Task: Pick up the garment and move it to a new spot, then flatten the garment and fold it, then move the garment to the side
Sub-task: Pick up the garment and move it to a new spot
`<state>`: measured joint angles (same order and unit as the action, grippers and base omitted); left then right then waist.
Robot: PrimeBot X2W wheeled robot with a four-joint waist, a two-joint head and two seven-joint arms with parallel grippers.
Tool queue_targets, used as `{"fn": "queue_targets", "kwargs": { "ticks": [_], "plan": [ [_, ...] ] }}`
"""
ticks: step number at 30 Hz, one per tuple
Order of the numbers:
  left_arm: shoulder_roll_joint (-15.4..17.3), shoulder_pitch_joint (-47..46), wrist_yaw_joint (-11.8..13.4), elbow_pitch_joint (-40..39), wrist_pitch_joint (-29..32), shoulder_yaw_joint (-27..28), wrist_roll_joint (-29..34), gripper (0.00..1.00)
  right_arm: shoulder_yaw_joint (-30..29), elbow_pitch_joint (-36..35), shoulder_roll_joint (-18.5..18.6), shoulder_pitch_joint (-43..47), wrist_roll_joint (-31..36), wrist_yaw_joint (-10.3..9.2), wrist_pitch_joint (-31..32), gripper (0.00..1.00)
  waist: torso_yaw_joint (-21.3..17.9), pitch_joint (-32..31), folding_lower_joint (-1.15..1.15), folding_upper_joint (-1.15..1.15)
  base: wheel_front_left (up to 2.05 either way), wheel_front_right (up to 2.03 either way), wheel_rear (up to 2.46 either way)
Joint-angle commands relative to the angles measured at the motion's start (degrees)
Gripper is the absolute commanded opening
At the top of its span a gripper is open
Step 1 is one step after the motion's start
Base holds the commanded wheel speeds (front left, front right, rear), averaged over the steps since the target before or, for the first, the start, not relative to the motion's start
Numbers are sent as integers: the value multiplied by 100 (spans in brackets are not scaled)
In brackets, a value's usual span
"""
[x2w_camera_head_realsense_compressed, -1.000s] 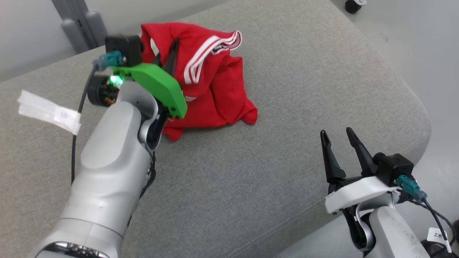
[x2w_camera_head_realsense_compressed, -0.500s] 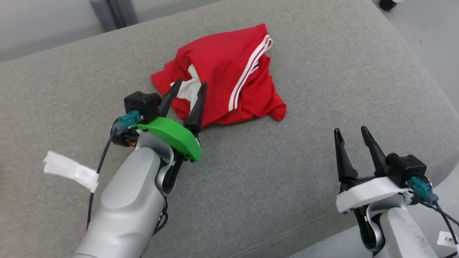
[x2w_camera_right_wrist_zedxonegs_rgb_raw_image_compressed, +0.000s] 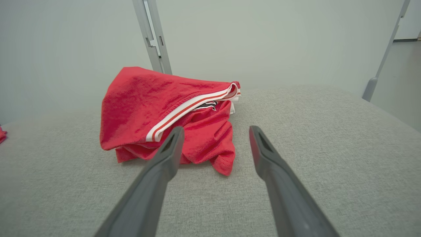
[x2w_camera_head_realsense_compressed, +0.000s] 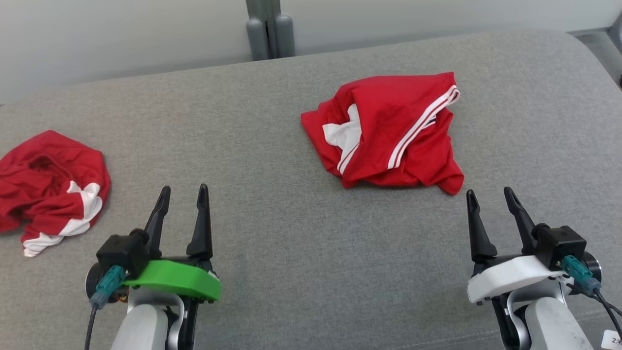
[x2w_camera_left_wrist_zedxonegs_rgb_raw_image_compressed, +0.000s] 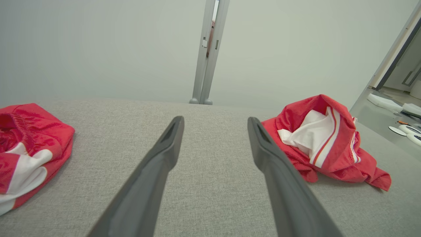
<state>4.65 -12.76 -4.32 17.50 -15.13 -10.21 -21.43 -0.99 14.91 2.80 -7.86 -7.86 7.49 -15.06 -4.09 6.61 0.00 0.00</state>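
Observation:
The garment (x2w_camera_head_realsense_compressed: 388,141), red with white stripes and a white patch, lies bunched and roughly folded on the grey cushion (x2w_camera_head_realsense_compressed: 291,243), right of centre. It rests free, touched by no finger. My left gripper (x2w_camera_head_realsense_compressed: 184,187) stands open at the lower left, well short of it and empty. My right gripper (x2w_camera_head_realsense_compressed: 488,191) is open too, just in front of the garment's near right corner. The left wrist view has the garment (x2w_camera_left_wrist_zedxonegs_rgb_raw_image_compressed: 342,154) to the right of my open left gripper (x2w_camera_left_wrist_zedxonegs_rgb_raw_image_compressed: 215,119). In the right wrist view the garment (x2w_camera_right_wrist_zedxonegs_rgb_raw_image_compressed: 148,108) lies just beyond my open right gripper (x2w_camera_right_wrist_zedxonegs_rgb_raw_image_compressed: 216,128).
A second crumpled red and white garment (x2w_camera_head_realsense_compressed: 48,184) lies at the cushion's far left, also seen as a red heap (x2w_camera_left_wrist_zedxonegs_rgb_raw_image_compressed: 33,131). A grey post (x2w_camera_head_realsense_compressed: 265,29) stands behind the cushion against the pale wall. The cushion rounds off at the right.
My left gripper, shut in the garment a second ago, has opened, let it go and drawn back to the lower left. The head camera has swung, bringing the second garment into view.

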Motion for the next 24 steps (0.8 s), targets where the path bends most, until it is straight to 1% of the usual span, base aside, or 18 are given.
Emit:
{"fn": "queue_targets", "kwargs": {
  "ticks": [1, 5, 8, 10, 15, 24],
  "plan": [
    [-26, 186, -55, -50, -2, 145, 69, 100, -9, 20, 17, 134, 37, 1, -17, 100, 413, -421, 0, 0, 0, 0, 0],
    [-104, 616, -150, -74, -2, 535, 62, 100, 7, 111, 16, 243, 67, 1, -4, 100, 484, -558, 0, 0, 0, 0, 0],
    [-133, 808, -213, -130, -2, 678, 178, 100, -32, 160, 16, 300, 42, 1, 27, 100, 509, -598, 0, 0, 0, 0, 0],
    [-139, 920, -246, -143, -2, 660, 296, 100, -60, 176, 16, 323, 4, 1, 28, 100, 519, -605, 0, 0, 0, 0, 0],
    [-161, 1006, -295, -182, -3, 724, 369, 100, -76, 173, 17, 334, -69, 1, 26, 100, 506, -559, 0, 0, 0, 0, 0],
    [-171, 782, -317, -111, -3, 618, 461, 100, -84, 175, 17, 243, -73, 1, 11, 100, 498, -470, 0, 0, 0, 0, 0]
  ]
}}
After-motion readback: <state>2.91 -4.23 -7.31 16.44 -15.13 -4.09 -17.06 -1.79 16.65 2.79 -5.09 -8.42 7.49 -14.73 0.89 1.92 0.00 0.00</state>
